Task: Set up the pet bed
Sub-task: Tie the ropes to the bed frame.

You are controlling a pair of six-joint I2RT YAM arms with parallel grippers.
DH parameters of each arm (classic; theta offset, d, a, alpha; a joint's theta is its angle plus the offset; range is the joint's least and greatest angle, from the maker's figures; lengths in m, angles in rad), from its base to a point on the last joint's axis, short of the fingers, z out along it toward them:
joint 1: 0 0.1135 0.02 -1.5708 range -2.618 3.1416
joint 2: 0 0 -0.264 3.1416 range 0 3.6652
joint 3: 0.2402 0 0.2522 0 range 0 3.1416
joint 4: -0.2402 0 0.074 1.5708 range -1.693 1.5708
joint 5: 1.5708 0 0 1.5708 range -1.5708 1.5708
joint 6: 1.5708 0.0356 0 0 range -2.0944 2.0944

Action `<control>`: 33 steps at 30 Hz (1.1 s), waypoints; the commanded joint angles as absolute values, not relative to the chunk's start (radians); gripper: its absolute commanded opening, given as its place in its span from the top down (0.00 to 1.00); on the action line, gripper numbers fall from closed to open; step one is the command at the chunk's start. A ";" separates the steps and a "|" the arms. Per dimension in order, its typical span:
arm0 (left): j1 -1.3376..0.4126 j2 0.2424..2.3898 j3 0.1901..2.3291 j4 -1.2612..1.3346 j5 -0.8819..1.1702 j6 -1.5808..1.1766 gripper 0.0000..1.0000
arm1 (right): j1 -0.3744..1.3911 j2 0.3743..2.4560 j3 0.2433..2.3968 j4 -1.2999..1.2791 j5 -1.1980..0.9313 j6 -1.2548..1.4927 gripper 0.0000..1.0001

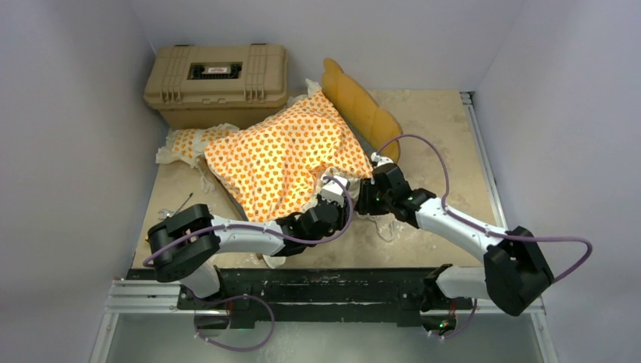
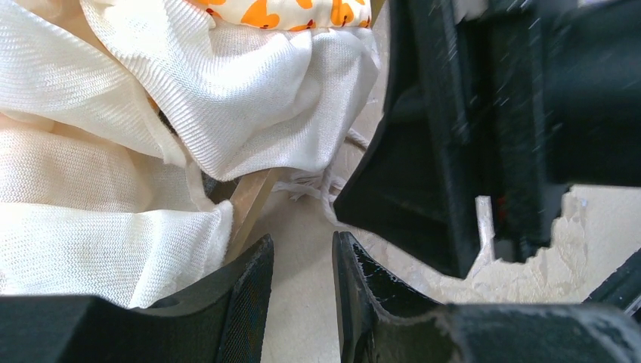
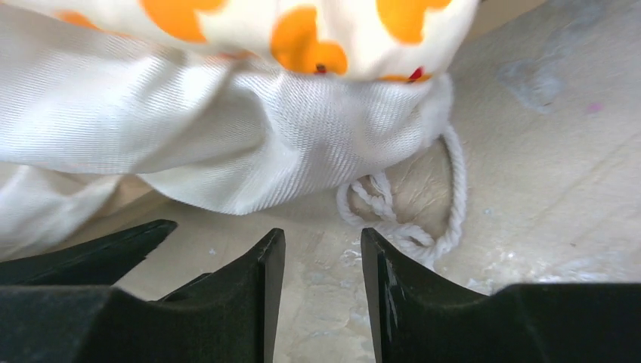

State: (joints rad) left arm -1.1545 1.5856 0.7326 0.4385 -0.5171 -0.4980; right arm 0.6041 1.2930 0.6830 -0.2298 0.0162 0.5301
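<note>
Left gripper (image 2: 302, 295): jaws a little apart, nothing between them, tips low over the table (image 2: 302, 227). The white ruffle (image 2: 249, 113) sits just ahead and to the left of the tips, with a wood edge (image 2: 251, 203) peeking out under it.

Right gripper (image 3: 321, 302): jaws apart and empty, aimed at the same ruffle hem. A loose white cord (image 3: 446, 219) lies on the table just beyond its tip. The two grippers are crowded, almost touching, at the near right corner of the mattress (image 1: 280, 159).

The mattress lies humped and skewed mid-table, apparently over the frame. The headboard (image 1: 363, 106) sticks out at its far right. The pillow (image 1: 187, 144) is at its left end, near the case (image 1: 215, 83).

Step, as judged: seat this corner of the mattress in the frame.
- Use one arm only and back the other off, since collision is the main risk.
- Bite deep into the ruffle fold, not the cord, because a thin hem will probably slip.
- Lift slightly before shifting so the cloth clears the wood rail and the light frame isn't dragged.
- The pillow goes last.
</note>
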 commanded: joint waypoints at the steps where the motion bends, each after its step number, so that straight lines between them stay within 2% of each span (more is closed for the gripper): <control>1: -1.160 1.546 0.726 0.451 -0.528 -0.515 0.66 | 0.609 1.223 0.769 -0.372 0.094 0.510 0.55; 5: -1.160 1.543 0.726 0.451 -0.529 -0.515 0.66 | 0.609 1.225 0.787 -0.427 0.198 0.519 0.61; 10: -1.160 1.535 0.724 0.448 -0.532 -0.515 0.66 | 0.610 1.304 0.794 -0.372 0.217 0.519 0.61; 12: -1.160 1.530 0.722 0.448 -0.534 -0.515 0.66 | 0.610 1.338 0.791 -0.335 0.199 0.509 0.71; 15: -1.160 1.527 0.721 0.447 -0.537 -0.515 0.66 | 0.612 1.379 0.786 -0.284 0.176 0.502 0.74; 33: -1.160 1.530 0.717 0.446 -0.537 -0.520 0.66 | 0.643 1.533 0.775 -0.244 0.213 0.509 0.74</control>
State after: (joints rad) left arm -1.1545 1.5517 0.7216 0.4282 -0.5282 -0.4988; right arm 0.6304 1.5066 0.7612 -0.2554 0.1699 0.5045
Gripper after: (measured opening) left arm 0.340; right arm 0.255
